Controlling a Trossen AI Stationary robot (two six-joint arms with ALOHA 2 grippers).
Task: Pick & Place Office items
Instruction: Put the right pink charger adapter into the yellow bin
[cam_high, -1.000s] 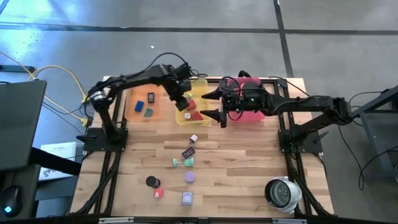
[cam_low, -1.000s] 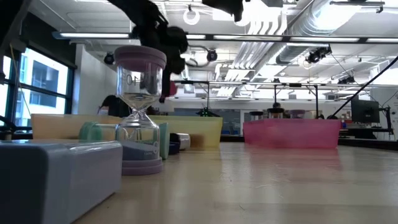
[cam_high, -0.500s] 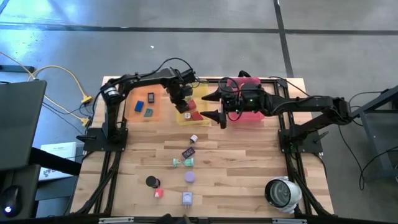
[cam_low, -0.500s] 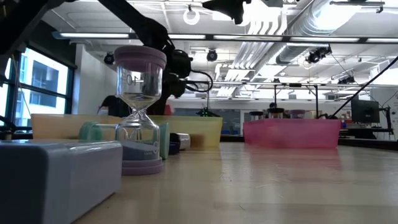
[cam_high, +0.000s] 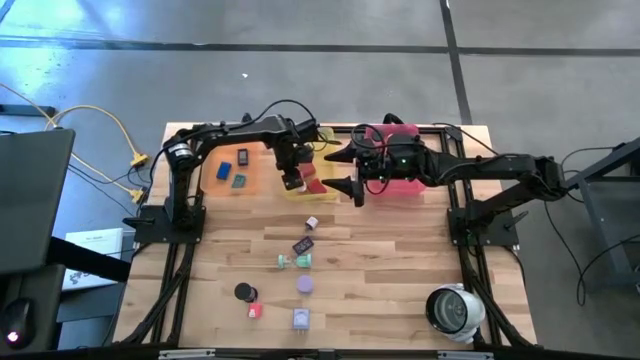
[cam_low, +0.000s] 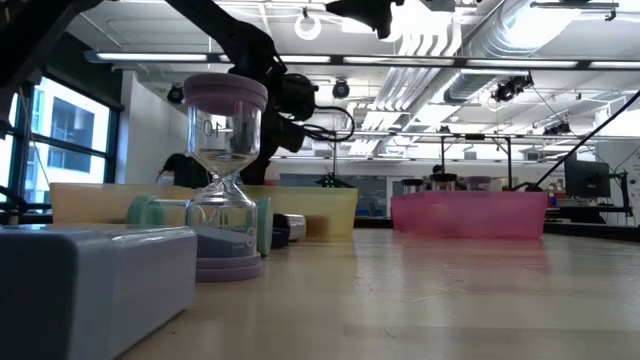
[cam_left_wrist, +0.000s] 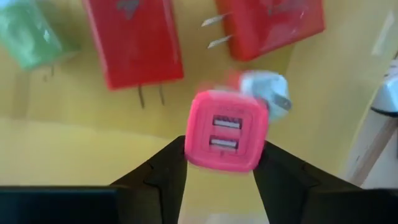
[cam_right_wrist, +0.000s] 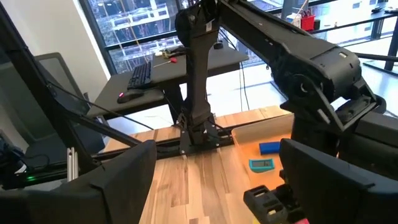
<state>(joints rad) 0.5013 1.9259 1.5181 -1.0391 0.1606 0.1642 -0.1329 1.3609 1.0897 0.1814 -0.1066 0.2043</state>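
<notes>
We see a pale wooden slatted table (cam_high: 400, 270) on a grey concrete floor, with an open workshop of ceiling ducts and strip lights beyond. Our left gripper (cam_left_wrist: 221, 163) hangs over the yellow translucent tray (cam_left_wrist: 56, 149). Its fingers clamp a pink cube-shaped USB charger (cam_left_wrist: 227, 130) between their tips, ports facing the wrist camera; its long axis we cannot tell. Past the fingertips lie two red flat plug adapters (cam_left_wrist: 134, 40). Our right gripper (cam_high: 343, 168) waits beside it, fingers spread apart.

Little readable text

Apart from a number on the hourglass, no label, brand, number or sign is legible on any item, tray or the counter (cam_high: 400, 250).
</notes>
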